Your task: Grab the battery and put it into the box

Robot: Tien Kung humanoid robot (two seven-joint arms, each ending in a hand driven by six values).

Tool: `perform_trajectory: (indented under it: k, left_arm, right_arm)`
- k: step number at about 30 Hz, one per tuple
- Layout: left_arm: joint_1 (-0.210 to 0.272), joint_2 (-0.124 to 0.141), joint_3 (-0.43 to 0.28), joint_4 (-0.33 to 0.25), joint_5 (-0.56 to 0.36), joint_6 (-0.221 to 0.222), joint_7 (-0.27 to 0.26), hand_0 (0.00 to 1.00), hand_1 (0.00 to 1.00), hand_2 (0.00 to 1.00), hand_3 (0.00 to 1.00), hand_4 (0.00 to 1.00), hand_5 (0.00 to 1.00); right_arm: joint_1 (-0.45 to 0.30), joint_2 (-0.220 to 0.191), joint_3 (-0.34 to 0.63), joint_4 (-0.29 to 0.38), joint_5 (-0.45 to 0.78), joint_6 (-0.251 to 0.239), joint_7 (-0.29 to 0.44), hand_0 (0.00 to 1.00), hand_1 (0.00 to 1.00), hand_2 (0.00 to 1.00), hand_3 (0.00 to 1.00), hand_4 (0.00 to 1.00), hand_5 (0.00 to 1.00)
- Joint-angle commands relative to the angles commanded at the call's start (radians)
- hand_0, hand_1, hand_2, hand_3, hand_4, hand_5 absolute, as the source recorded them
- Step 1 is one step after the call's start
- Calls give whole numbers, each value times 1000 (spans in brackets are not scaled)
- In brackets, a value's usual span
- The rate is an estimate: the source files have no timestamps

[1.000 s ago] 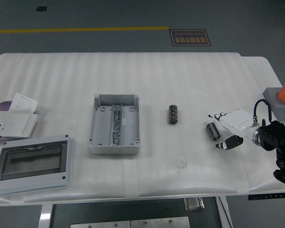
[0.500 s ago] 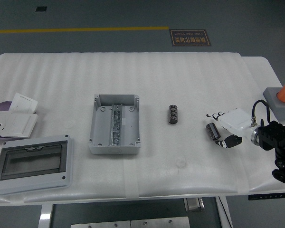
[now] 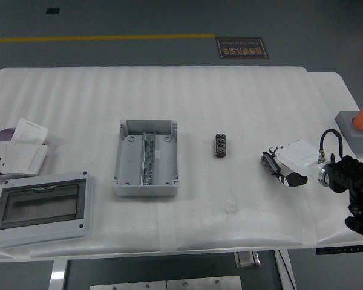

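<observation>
A small dark cylindrical battery (image 3: 268,163) lies tilted on the white foam table at the right. My right hand (image 3: 279,167), white-backed with a black wrist, reaches in from the right edge. Its fingers curl over the battery's far side, its thumb (image 3: 294,179) sits at the near side, and they hide part of the battery. The open grey box (image 3: 126,169) sits left of the table's centre with a metal rail down its middle. The left arm is out of view.
A second small dark ribbed cylinder (image 3: 219,145) lies between the box and my hand. A grey lid with a clear window (image 3: 41,206) sits at the front left, with white socket plates (image 3: 15,151) behind it. A grey block with an orange knob (image 3: 358,130) stands at the right edge.
My right hand has moved left onto the battery and its fingers have closed around it. The battery has tilted and shifted slightly. Nothing else has moved.
</observation>
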Motion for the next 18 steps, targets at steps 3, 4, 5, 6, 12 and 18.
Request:
perform_trajectory:
  k: [3,4,5,6,12,18]
  left_arm:
    - [0,0,-1,0,1,1,0,622,647,519,555,606,374]
    - [0,0,-1,0,2,1,-1,622,647,519,555,606,374]
    - [0,0,-2,-1,3,1,-1,622,647,519,555,606,374]
    - [0,0,-3,-1,5,1,-1,622,647,519,555,610,387]
    - [1,-1,-2,-1,5,2,-2,622,646,520,555,612,395]
    - [6,-3,14,2,-8,1,-2,622,646,520,555,612,396]
  right_arm:
    - [-3,-2,7,3,8,-7,2,290,400,698,757,430,208]
    - [-4,-4,14,6,13,-9,2,290,400,698,757,430,208]
    - [-6,-5,20,9,19,-11,2,290,400,698,757,430,208]
    - [-8,-7,30,13,26,-14,2,289,397,692,756,424,209]
    - [-26,-11,107,46,79,-38,2,286,397,690,754,420,211]
    - [-24,47,193,95,153,-71,-3,284,395,688,753,427,214]
